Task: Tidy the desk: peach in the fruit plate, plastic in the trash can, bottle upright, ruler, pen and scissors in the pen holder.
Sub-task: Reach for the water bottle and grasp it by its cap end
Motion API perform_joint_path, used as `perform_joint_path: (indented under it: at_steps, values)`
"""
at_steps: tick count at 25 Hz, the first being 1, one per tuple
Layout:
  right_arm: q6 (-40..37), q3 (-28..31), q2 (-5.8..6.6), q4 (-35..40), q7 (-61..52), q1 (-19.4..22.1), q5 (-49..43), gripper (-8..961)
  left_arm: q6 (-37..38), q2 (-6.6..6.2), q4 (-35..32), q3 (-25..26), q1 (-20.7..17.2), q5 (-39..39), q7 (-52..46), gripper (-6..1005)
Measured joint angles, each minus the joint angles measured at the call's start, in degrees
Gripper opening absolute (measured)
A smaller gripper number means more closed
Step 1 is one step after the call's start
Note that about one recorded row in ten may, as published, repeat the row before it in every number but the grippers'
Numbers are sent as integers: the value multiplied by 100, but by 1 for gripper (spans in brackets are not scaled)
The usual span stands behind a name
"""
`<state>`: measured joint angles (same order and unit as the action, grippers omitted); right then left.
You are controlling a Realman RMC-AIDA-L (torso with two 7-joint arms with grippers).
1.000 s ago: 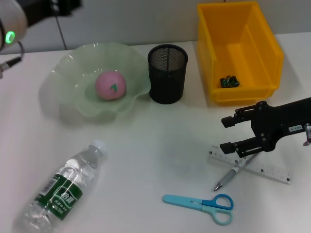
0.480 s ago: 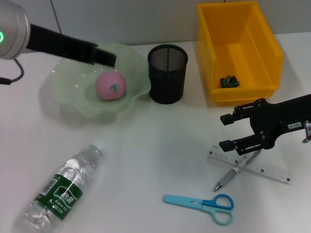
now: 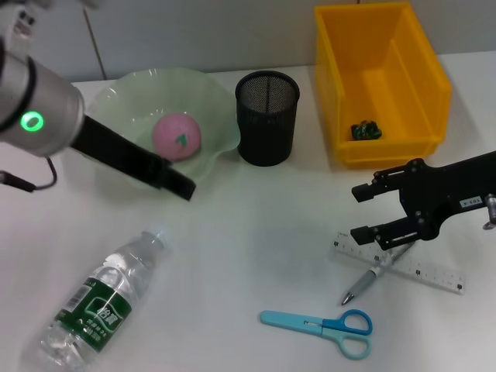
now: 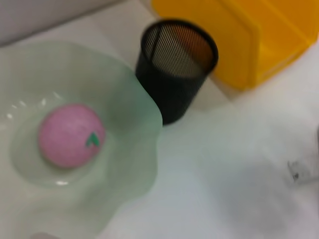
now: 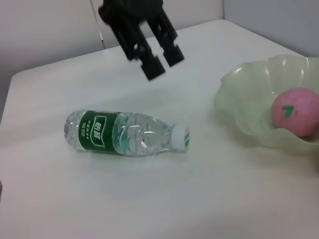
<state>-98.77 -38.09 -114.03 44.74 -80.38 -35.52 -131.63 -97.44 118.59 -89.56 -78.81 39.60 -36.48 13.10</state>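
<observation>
The clear bottle (image 3: 101, 298) with a green label lies on its side at the front left; it also shows in the right wrist view (image 5: 124, 139). My left gripper (image 3: 182, 184) hangs open and empty above the table, between the fruit plate (image 3: 116, 167) and the bottle's cap. It also shows in the right wrist view (image 5: 162, 62). The pink peach (image 3: 176, 136) lies in the plate. My right gripper (image 3: 363, 212) is open, its lower finger over the end of the clear ruler (image 3: 434, 273) where the pen (image 3: 372, 277) crosses it. The blue scissors (image 3: 322, 324) lie in front.
The black mesh pen holder (image 3: 267, 116) stands beside the plate. The yellow bin (image 3: 430, 85) at the back right holds a small dark scrap of plastic (image 3: 365, 130). The table's front edge is close to the bottle and scissors.
My left arm has swung from behind the plate across it, forward and down toward the bottle. The right gripper has barely moved.
</observation>
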Motion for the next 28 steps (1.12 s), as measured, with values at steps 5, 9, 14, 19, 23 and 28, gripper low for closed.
perform_joint_path:
  at_steps: [5,9,14,19,23,28]
  values:
    - [-1,-20,-14,0,2,2,-3,741,281,-2,532,-158,70,44,193,754]
    - [-1,-60,-24,0,4,9,-3,741,615,-4,1136,-274,176,71,373,761]
    - [1,-115,-31,0,3,10,-3,741,877,-5,1563,-357,238,218,520,802]
    - [17,-133,-39,0,-16,-1,-3,741,945,-2,1988,-386,338,238,717,797]
    - [31,-136,-41,-3,-28,-6,-3,741,1092,-2,2227,-405,355,271,793,792]
    - [27,-145,-44,-18,-30,-8,-3,740,1255,0,2432,-472,393,430,844,787]
